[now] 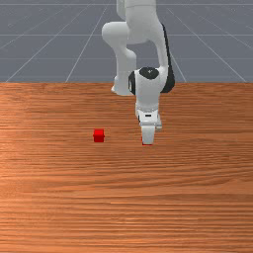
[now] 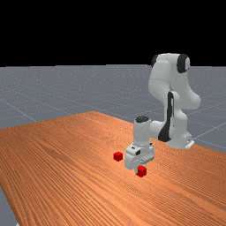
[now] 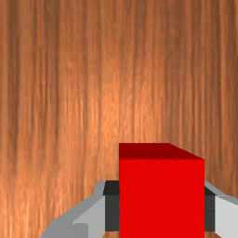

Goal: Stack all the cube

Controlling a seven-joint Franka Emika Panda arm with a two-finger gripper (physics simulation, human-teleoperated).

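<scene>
In the front view the gripper (image 1: 148, 140) points down over a red cube (image 1: 147, 144), of which a thin strip shows below the finger. The far view has the gripper (image 2: 140, 169) around this red cube (image 2: 141, 171), low over the table. Both dark pads of the gripper (image 3: 161, 204) touch opposite sides of the red cube (image 3: 161, 200) in the wrist view. Whether this cube rests on the wood or hangs just above it, I cannot tell. Another red cube (image 1: 99, 136) sits apart at the front view's left, also seen as the farther red cube (image 2: 118, 156) in the far view.
The wooden table (image 1: 123, 197) spreads around both cubes. The arm rises behind the gripper in the front view and stands to its right in the far view. Sideways from the hand, the loose cube is a few cube widths away.
</scene>
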